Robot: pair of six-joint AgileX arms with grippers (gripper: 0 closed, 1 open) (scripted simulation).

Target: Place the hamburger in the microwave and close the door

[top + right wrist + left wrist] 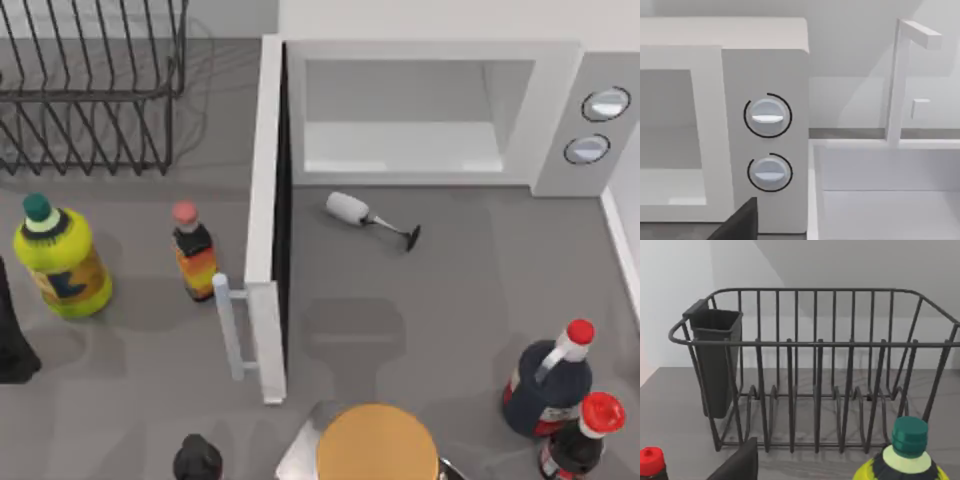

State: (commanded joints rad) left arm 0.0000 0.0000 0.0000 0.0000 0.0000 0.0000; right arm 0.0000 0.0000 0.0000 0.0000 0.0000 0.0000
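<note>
Of the left gripper (735, 465), a dark edge pokes into the left wrist view; whether it is spread or pressed together cannot be told. Beyond it stand a yellow bottle (905, 455) with a green cap and a black wire dish rack (815, 365) with a dark cutlery cup (715, 360) hung at one end. From above, the left arm (12, 335) is a dark shape at the table's left edge, just beside that yellow bottle (60, 260).

The right gripper (740, 222) is likewise a dark edge in its own wrist view, and its state cannot be told. It faces the microwave's grey panel and its two dials (767, 115).

The microwave (430, 60) sits at the back of the table, right of the dish rack (90, 90). The door (268, 220) is swung fully open towards the front, its bar handle (232, 330) facing left. A small sauce bottle (193, 255) stands just left of the door. A wine glass (365, 215) lies on its side in front of the cavity. A large orange disc (377, 445) sits at the front edge, and two red-capped dark bottles (548, 385) stand touching at the front right.
</note>
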